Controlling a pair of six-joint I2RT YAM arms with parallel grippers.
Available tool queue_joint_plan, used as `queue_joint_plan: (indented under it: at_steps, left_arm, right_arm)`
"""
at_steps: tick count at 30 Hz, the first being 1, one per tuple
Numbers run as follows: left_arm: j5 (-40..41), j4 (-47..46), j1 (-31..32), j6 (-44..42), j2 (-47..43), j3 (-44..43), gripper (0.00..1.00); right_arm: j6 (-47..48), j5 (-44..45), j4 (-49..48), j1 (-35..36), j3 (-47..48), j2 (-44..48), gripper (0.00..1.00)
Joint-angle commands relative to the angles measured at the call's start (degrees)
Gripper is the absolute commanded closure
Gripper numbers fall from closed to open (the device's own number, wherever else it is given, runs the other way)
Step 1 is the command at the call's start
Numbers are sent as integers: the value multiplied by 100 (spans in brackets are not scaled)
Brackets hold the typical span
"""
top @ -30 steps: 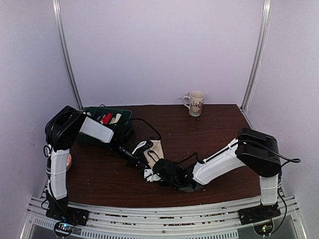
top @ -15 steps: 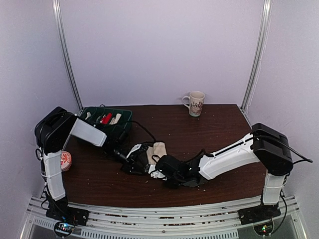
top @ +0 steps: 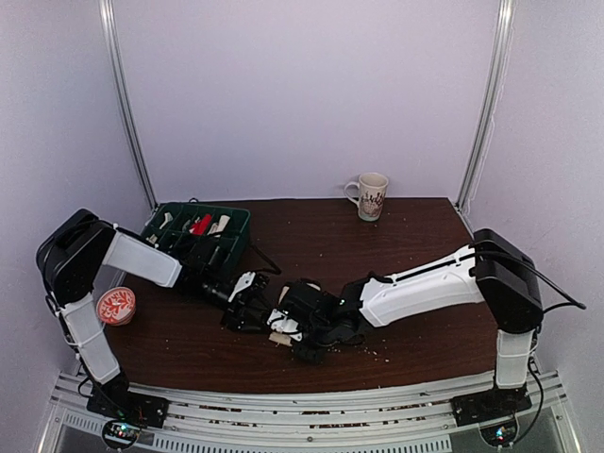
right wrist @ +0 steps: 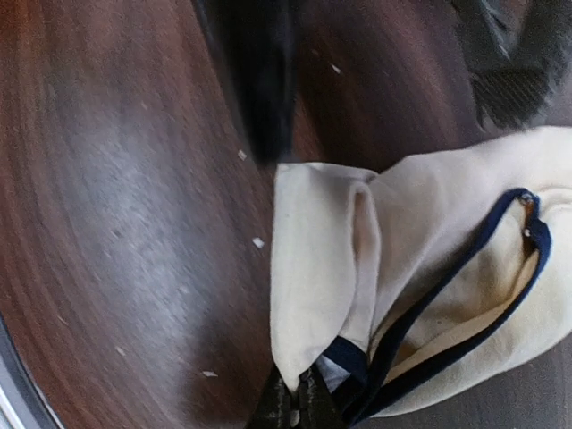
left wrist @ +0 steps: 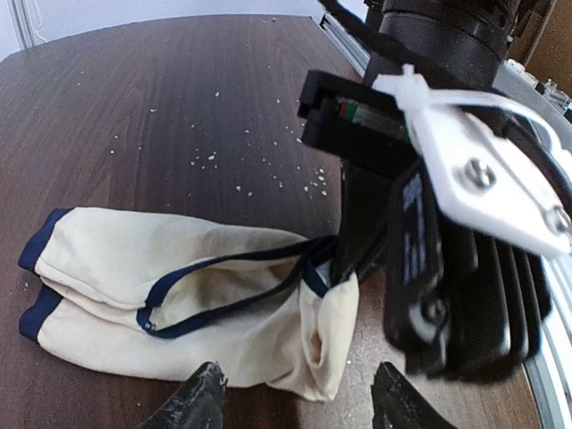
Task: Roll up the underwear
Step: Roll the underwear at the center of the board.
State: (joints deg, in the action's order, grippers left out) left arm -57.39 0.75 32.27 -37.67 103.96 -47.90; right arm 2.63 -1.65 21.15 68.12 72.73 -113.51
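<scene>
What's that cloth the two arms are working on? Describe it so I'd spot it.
On the dark wooden table, look near the front edge, where the left arm and right arm meet. There lies the underwear: the only soft thing, cream cloth edged in navy, unlike the hard mug and green bin behind.

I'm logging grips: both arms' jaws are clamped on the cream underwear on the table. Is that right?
No. The jaws of the right gripper are clamped on the underwear, but those of the left gripper stand open, as the left wrist view shows.
</scene>
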Motion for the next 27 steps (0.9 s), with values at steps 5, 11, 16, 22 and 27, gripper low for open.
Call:
queue_joint_plan:
  at_steps: [5,11,16,22,27]
  left_arm:
    - [136,-963,192,-728,-1062,912,42]
    - [913,-1586,669,-1187,-1806,1662,42]
    - [2048,-1827,1198,-1372,-2010,1828,46]
    - [2987,-1701,1617,-1606,-2104,1828,50]
    - [3483,-1948,1971,-2244,-2371,2315,49]
  right_arm:
    - [-263,-1158,985,-294,801,-648,97]
    - [-384,-1897,663,-707,342,-408,97]
    - [-422,-2098,636,-880,245,-226,97]
    - [-430,-2094,629,-933,304,-251,97]
    - [-474,-2149,499,-1031,259,-350,97]
